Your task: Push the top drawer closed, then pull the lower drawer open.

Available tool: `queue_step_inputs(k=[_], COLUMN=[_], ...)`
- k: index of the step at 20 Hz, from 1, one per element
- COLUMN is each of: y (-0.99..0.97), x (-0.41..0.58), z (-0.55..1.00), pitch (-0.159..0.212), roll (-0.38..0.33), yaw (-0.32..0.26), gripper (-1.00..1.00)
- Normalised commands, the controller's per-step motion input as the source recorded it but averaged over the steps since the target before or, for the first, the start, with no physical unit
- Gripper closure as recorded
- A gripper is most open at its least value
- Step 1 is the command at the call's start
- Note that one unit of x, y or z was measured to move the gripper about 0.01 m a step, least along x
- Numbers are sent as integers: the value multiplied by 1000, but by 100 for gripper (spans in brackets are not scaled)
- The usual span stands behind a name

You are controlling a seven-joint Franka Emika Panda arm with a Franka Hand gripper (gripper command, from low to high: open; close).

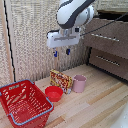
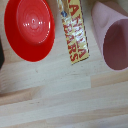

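Two drawers sit at three o'clock in the exterior view: the top drawer (image 1: 106, 36) over the lower drawer (image 1: 109, 60), both handles running horizontally. The gripper (image 1: 61, 52) hangs open above one bowl (image 1: 53, 93), one box (image 1: 60, 80) and one cup (image 1: 79, 83). One basket (image 1: 25, 101) sits at seven o'clock.

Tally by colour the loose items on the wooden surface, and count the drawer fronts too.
Red: 2, the basket and the bowl
Pink: 1, the cup
Yellow and red: 1, the snack box
Dark brown: 2, the top drawer and the lower drawer
Total: 6
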Motion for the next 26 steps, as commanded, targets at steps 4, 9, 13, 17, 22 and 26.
queue_step_inputs(k=[4,9,13,17,22,26], y=[-249,-302,-167,-157,-142,-134], x=[-16,-49,-161,-144,-125,-109], z=[9,147,171,104,34,0], pitch=[-8,-89,-109,-112,-73,-46], roll=[-61,-124,-192,-217,-257,-291], yaw=[185,238,239,231,220,211], gripper=[-100,-100,-100,-100,-100,-100])
